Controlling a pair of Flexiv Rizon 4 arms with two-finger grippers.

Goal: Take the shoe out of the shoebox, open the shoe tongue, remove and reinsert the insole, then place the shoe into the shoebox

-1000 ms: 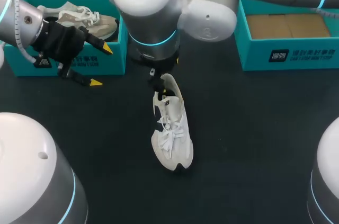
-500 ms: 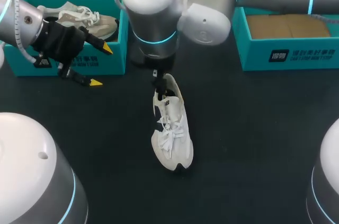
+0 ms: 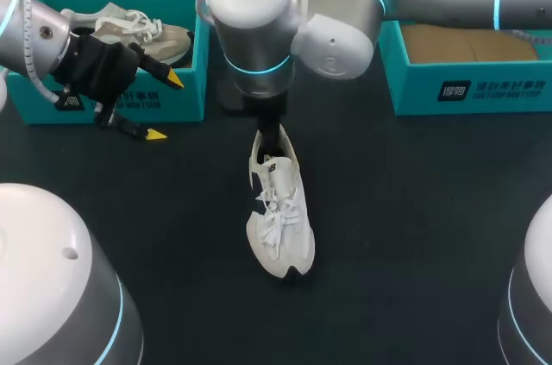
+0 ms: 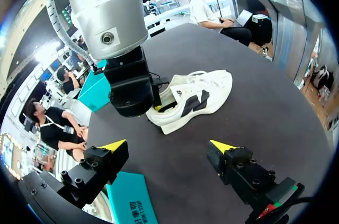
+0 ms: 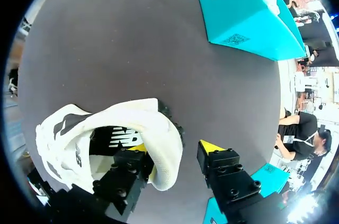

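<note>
A white shoe with black side panels lies on the dark table, toe toward me. My right arm reaches over from the right, and its gripper hangs at the shoe's heel. In the right wrist view the right gripper straddles the heel wall of the shoe: one finger is inside the opening, the other outside with a gap still showing. My left gripper is open and empty in front of the left teal shoebox. The left wrist view shows the left gripper pointing toward the shoe.
The left shoebox holds a second, beige shoe. Another teal shoebox at the back right has brown paper inside. Two rounded arm bases fill the near corners of the table.
My right arm has come down onto the shoe's heel, and its fingers have drawn closer together around the heel wall. The left arm and the shoe have kept still.
</note>
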